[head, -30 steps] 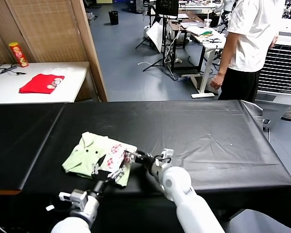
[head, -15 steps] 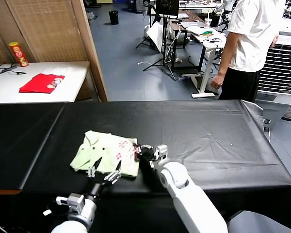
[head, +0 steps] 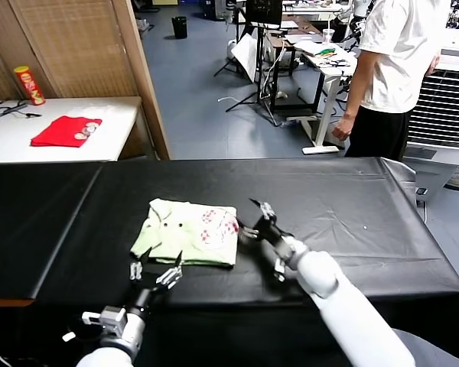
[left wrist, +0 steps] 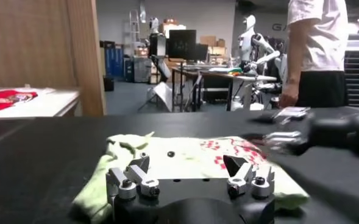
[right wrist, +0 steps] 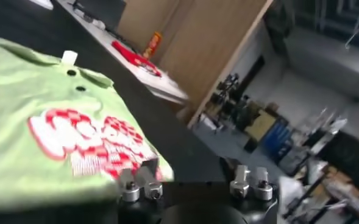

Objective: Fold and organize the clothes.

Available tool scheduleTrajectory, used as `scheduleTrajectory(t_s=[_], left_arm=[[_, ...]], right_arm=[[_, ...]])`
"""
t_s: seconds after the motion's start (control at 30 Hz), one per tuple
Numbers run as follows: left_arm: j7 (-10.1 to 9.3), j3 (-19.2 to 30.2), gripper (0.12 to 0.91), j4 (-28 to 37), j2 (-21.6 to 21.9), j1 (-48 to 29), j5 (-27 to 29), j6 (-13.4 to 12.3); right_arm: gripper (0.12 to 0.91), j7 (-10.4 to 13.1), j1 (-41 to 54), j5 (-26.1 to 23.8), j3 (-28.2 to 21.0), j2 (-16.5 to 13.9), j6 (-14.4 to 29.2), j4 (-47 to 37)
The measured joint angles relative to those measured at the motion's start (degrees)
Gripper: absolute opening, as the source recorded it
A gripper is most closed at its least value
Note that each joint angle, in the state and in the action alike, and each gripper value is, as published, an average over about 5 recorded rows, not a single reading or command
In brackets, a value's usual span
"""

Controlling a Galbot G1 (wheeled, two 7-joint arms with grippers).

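Head view: folded mint T-shirt [head: 190,232] lay farther along the black worktop [head: 329,229] than before, right gripper [head: 258,218] released beside its edge, left gripper [head: 154,269] spread open, barely moved; left wrist view: T-shirt [left wrist: 185,159] just ahead of the gripper [left wrist: 190,178]; right wrist view: printed patch [right wrist: 88,141] beside the gripper [right wrist: 194,180].

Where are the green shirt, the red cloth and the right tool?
green shirt [head: 187,233], head view, middle of the folded cloth
red cloth [head: 65,131], head view, its centre
right tool [head: 254,218], head view, between its fingertips

Black-draped table [head: 329,191], blue-grey floor [head: 206,99]
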Motion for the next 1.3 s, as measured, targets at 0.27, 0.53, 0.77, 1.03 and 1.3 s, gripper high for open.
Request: scheduleTrajectory(t_s=[0.27,0.53,0.77,1.03,1.3], left_arm=[[-3.64,-0.9,0.798,-2.0,3.3,2.4,-2.0,1.7],[-4.77,-2.9,0.798,-6.2,6.5,9.8,-3.2,0.8],[-5.60,-3.2,0.798,-8.4,7.1,15.6,-3.6,0.6],[-7.66,-5.2,0.798,-11.5,7.1,21.4,-5.7,2.5],[-8.78,-8.3,0.798,-15.4,7.6,25.6,-8.9,4.9]], right_arm=[[0.798,7.3,-19.0,8.1,9.8,-2.7,-4.6,15.8],[0.798,14.6,-41.4,19.8,21.7,0.7,-10.3,32.6],[0.798,17.9,-54.1,22.8,27.7,4.0,-9.8,41.9],[0.798,20.1,-61.5,19.7,27.6,6.5,-9.4,45.8],[0.798,22.2,-65.3,18.9,25.7,8.5,-8.6,46.4]])
